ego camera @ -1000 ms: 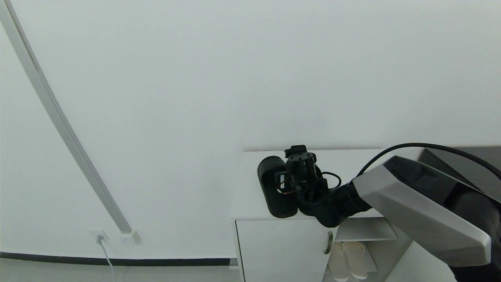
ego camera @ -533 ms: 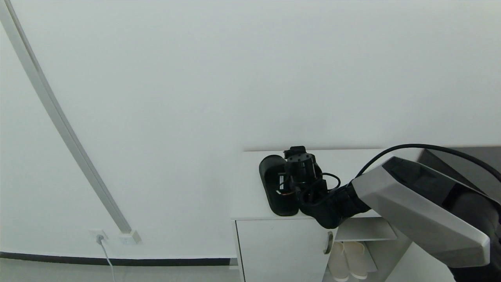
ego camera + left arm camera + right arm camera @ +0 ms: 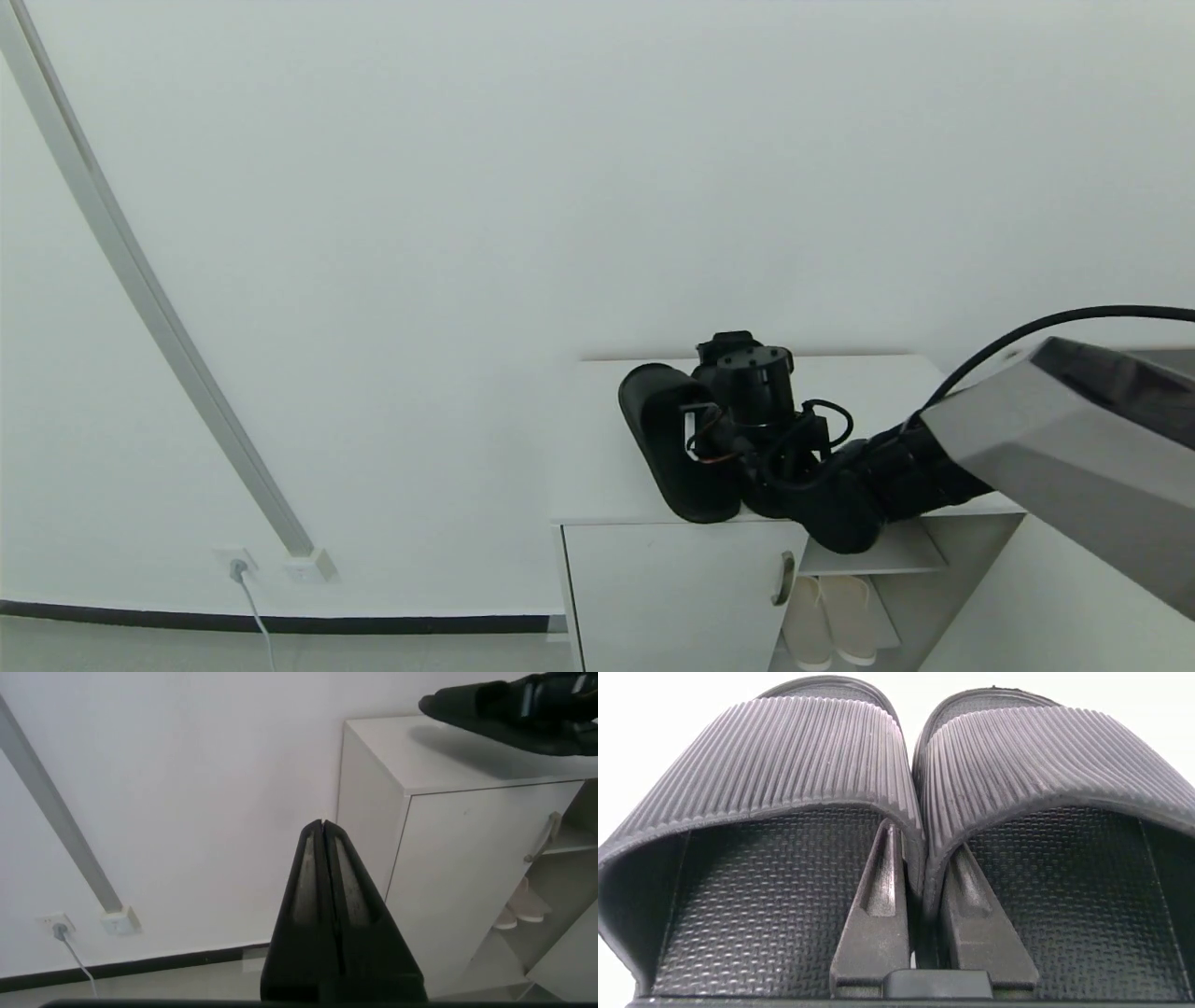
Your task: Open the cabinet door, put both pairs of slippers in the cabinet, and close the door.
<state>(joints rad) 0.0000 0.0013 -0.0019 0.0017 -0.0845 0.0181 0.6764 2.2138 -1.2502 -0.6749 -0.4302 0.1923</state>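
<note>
Ribbed black slippers point(image 3: 785, 765) clamped in right end effector point(image 3: 920, 863).

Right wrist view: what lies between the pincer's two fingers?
The inner edges of both black slippers, pressed together between the right pincer's fingers, as the right wrist view shows.

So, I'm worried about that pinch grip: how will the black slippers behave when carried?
The black slippers probably weigh little: the right gripper pinches both by their inner walls alone. Ribbed straps look rubbery, so they may flex or swing. Textured surfaces likely resist slipping.
</note>
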